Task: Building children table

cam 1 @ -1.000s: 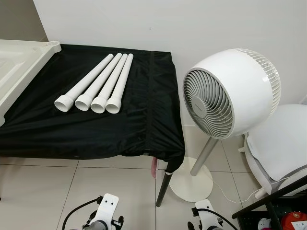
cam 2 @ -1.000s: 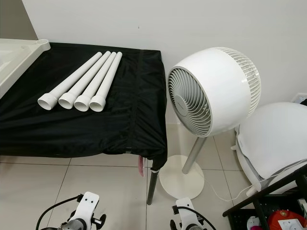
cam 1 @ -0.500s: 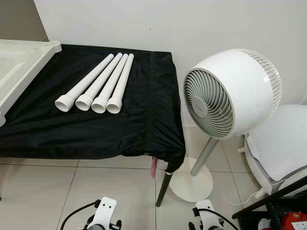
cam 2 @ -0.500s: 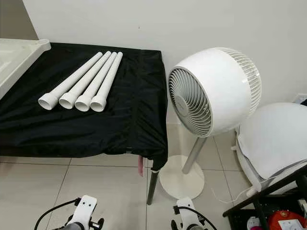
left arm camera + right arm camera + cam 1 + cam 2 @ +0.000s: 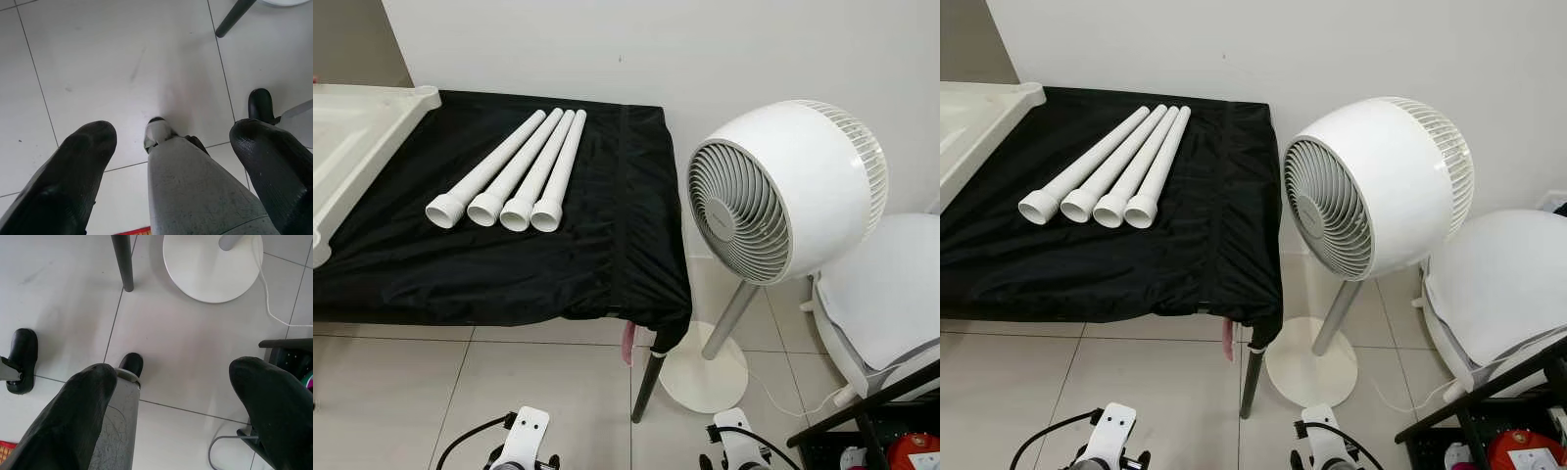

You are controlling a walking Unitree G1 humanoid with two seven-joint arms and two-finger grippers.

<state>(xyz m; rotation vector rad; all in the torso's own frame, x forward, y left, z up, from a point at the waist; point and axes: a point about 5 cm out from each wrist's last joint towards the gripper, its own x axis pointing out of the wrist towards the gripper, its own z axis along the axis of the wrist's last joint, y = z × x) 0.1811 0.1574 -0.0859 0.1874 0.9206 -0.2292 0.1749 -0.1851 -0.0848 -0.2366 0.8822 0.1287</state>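
Room: pale tiled floor [image 5: 401,392] before a white wall [image 5: 705,39]. Nearest, both arms were hung low over the tiles; the left end effector [image 5: 171,161] was seen with fingers spread wide and nothing between them, the right end effector [image 5: 171,396] likewise spread and unloaded. A black table leg [image 5: 123,262] and the round base of a white pedestal fan [image 5: 783,191] were recorded just beyond. On the black-covered table [image 5: 558,264], four white table legs [image 5: 509,171] were laid side by side, touching, flared ends toward the robot. A cream tabletop panel [image 5: 352,137] was placed at the table's left end.
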